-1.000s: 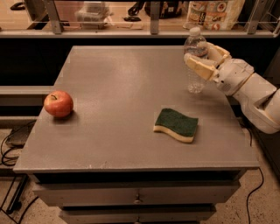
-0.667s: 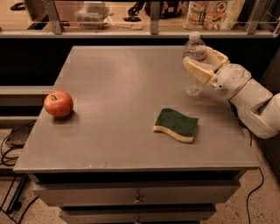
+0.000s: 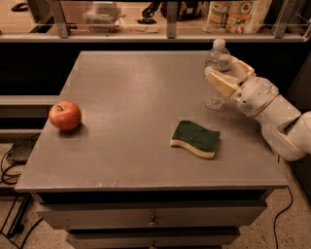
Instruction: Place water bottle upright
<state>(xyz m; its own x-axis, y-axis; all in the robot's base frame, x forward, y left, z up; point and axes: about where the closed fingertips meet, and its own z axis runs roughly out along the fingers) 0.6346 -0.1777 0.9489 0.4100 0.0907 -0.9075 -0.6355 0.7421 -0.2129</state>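
Note:
The water bottle (image 3: 214,96), clear with a white cap, stands upright at the table's far right, its base at or just above the grey tabletop (image 3: 136,97). My gripper (image 3: 221,69) reaches in from the right and is starting to open around the bottle's middle. One cream finger (image 3: 221,83) crosses in front of the bottle, and the other shows behind it. The white arm (image 3: 277,114) runs off to the lower right.
A green and yellow sponge (image 3: 196,138) lies in front of the bottle, close to the arm. A red apple (image 3: 64,115) sits near the left edge. A shelf rail with bags and clutter (image 3: 233,14) runs behind the table. Drawers are below the front edge.
The gripper and the bottle have come down slightly toward the tabletop. The bottle stays upright between the fingers. The apple and sponge have not moved.

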